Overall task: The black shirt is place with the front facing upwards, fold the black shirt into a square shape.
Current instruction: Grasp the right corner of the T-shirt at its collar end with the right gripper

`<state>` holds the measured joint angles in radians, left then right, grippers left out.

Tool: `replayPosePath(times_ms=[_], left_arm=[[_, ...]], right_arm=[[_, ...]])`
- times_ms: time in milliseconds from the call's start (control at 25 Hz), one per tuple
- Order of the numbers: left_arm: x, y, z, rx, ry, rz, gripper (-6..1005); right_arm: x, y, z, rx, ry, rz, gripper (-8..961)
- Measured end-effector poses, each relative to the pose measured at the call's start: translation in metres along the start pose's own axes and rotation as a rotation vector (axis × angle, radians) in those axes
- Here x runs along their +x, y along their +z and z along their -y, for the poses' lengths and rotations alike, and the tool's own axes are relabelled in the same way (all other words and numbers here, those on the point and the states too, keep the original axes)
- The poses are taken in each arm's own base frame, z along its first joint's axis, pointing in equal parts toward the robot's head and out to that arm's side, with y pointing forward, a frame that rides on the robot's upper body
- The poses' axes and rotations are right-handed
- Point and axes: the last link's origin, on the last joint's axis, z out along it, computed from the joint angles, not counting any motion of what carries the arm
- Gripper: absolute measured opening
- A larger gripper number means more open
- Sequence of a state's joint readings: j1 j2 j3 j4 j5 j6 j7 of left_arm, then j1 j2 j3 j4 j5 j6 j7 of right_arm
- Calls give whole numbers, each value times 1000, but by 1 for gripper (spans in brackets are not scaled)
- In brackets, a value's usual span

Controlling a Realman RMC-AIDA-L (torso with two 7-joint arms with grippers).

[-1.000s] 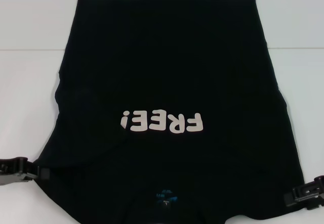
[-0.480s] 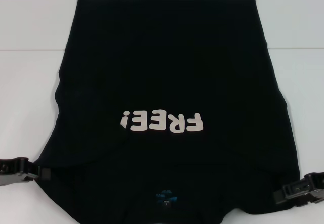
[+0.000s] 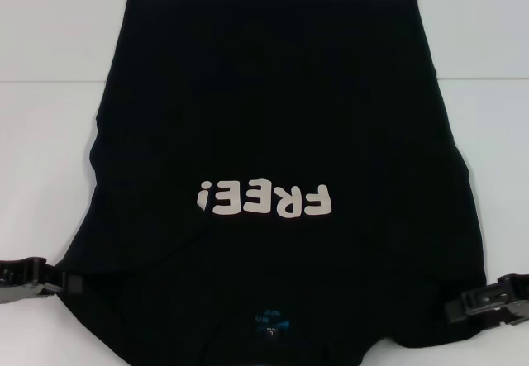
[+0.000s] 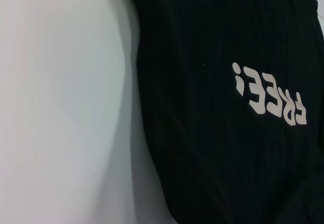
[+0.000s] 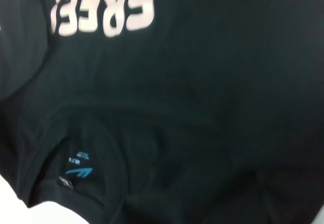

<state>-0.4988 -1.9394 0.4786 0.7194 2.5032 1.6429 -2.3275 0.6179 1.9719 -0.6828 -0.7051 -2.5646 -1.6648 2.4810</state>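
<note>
The black shirt [image 3: 273, 135] lies spread flat on the white bench [image 3: 50, 135], front side up, its long axis running straight away from the robot: the neckline is at the near edge and the hem at the far edge. Both sleeve areas appear tucked in, so the outline is a tall shape, wider near the robot and narrower at the hem. The white lettering [image 3: 264, 200] on the chest reads "FREE!", upside down from the head view. Inside the collar sits a small blue neck label [image 3: 271, 322] with a logo; its print is too small to read. The left tool [image 3: 33, 279] sits at the shirt's near left corner, touching the cloth edge; it is closed. The right tool [image 3: 488, 306] sits at the near right corner, against the cloth edge; whether it is open or closed I cannot tell.
</note>
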Motion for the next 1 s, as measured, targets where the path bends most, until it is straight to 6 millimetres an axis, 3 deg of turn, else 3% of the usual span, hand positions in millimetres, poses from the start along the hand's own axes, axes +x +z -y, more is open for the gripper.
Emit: replayPosePath(times_ms=[320,1000], left_arm=[[-2,2,0,-6,-5,5,34],[-1,2,-1,-15,0,-3,33]], right_arm=[[12,-12,15,-3,52,20,866],[8,-8,13,13,43,24,865]])
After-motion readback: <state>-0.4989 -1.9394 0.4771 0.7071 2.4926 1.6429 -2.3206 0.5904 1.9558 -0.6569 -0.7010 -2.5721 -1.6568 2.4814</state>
